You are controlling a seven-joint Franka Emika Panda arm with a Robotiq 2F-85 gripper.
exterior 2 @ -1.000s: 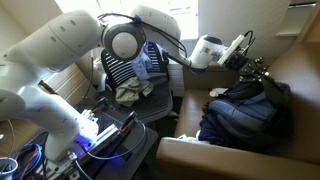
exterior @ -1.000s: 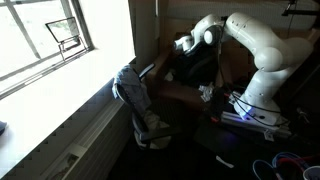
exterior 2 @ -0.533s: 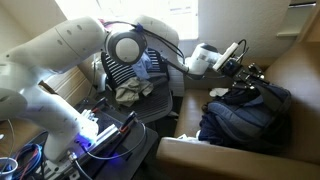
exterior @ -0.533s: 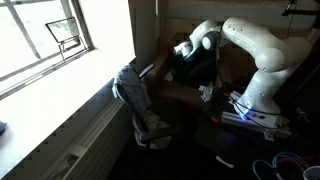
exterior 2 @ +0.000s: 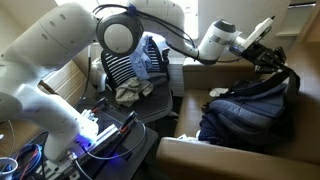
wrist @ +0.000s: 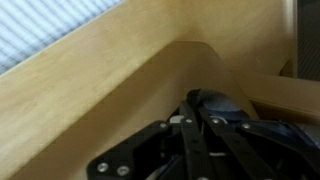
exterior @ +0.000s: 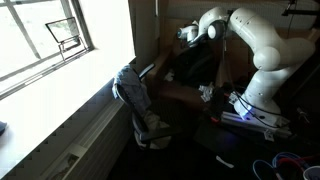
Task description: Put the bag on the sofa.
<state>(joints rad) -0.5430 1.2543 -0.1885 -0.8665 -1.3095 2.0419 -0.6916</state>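
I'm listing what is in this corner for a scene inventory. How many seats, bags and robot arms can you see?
Seats: 2, the sofa and the swivel chair
Bags: 1, the bag on the sofa
Robot arms: 1, the robot arm
Total: 4

Wrist view is reasonably clear. The gripper (wrist: 197, 108) linkage is running off the bottom edge; tips are sitting together, but whether they're pinching fabric isn't readable. Only a sliver of bag (wrist: 215, 104) is showing behind them. In an exterior view, bag (exterior: 192, 66) and sofa (exterior: 175, 92) are merging in shadow. Arm (exterior 2: 60, 50) is hiding part of the chair (exterior 2: 130, 70); sofa (exterior 2: 305, 120) is running off the right edge.
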